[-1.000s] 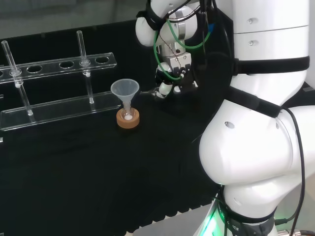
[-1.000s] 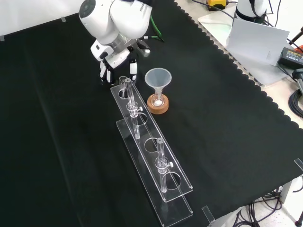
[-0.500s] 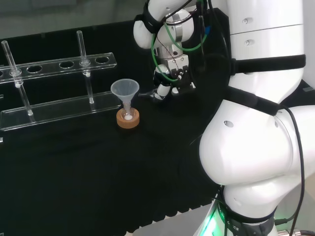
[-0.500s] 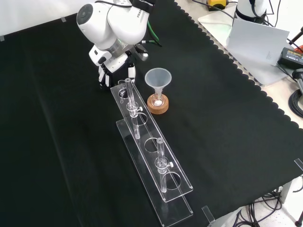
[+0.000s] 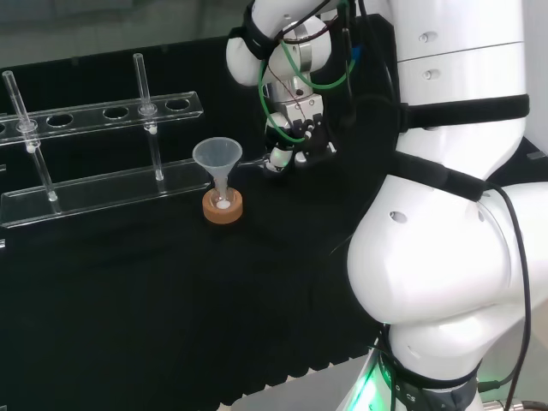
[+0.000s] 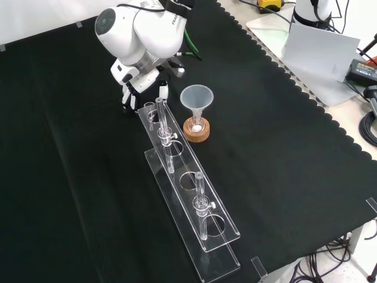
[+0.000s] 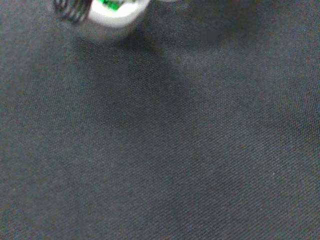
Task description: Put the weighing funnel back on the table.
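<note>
Funnel point(image 5: 216, 156) sits in small flask point(image 5: 223, 200) on cork ring point(image 5: 211, 211); cannot tell whether hand point(image 5: 289, 150) grips anything.

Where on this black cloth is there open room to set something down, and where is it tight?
In the front view, wide bare cloth lies left of the tube rack, and more lies right of the funnel. It is crowded between the hand, the rack's far end and the funnel.

My arm point(image 5: 445, 223) stretches forward from its base, the upper links folded over so that the wrist point(image 6: 144, 32) points almost straight down. My hand point(image 6: 143, 88) hangs beneath it, black and white, aimed downward. In the wrist view, a blurred white part of it sits close to the camera.
</note>
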Controlling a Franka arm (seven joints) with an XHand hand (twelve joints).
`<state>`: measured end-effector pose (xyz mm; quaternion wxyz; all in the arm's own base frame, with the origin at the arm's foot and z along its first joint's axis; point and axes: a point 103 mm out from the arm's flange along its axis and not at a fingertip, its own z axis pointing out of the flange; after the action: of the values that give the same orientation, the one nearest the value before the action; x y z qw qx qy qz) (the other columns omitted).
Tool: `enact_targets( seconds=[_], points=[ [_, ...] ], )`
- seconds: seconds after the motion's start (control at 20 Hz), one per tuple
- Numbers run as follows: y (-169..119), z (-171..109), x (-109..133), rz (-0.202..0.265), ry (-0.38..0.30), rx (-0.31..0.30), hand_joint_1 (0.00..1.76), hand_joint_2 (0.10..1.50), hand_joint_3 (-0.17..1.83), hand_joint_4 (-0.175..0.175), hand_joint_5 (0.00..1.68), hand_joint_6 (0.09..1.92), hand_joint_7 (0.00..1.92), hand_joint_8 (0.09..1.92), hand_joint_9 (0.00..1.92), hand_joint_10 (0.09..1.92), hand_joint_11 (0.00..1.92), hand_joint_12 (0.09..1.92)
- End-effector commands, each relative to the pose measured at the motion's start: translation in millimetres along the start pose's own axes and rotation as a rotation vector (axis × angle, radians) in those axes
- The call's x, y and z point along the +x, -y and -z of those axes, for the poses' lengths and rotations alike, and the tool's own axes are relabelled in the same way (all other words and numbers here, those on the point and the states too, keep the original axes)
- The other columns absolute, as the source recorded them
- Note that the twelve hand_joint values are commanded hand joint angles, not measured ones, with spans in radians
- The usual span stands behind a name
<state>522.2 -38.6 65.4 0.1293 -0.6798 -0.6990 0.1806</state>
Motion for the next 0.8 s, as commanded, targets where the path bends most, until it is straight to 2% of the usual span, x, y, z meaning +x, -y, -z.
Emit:
enact_targets(
  seconds=[0.05,0.2,0.35,0.6,0.8],
  points=[
    [5,3,6,-0.005,0.035,0.034,0.89,0.82,0.43,-0.024,0.51,0.56,0.32,0.71,0.73,0.46,0.64,1.17],
    [11,8,4,-0.015,0.047,0.029,0.87,0.79,0.49,-0.033,0.38,0.37,0.21,0.70,0.59,0.55,0.53,1.24],
    [18,14,1,-0.022,0.061,0.027,0.86,0.76,0.52,-0.037,0.35,0.23,0.14,0.69,0.50,0.61,0.46,1.28],
    [35,27,-5,-0.030,0.051,0.026,0.86,0.72,0.54,-0.046,0.31,0.10,0.05,0.67,0.39,0.65,0.37,1.31],
    [55,44,-11,-0.045,0.039,0.000,0.83,0.69,0.54,-0.050,0.26,0.09,0.00,0.60,0.29,0.68,0.27,1.34]
  ],
)
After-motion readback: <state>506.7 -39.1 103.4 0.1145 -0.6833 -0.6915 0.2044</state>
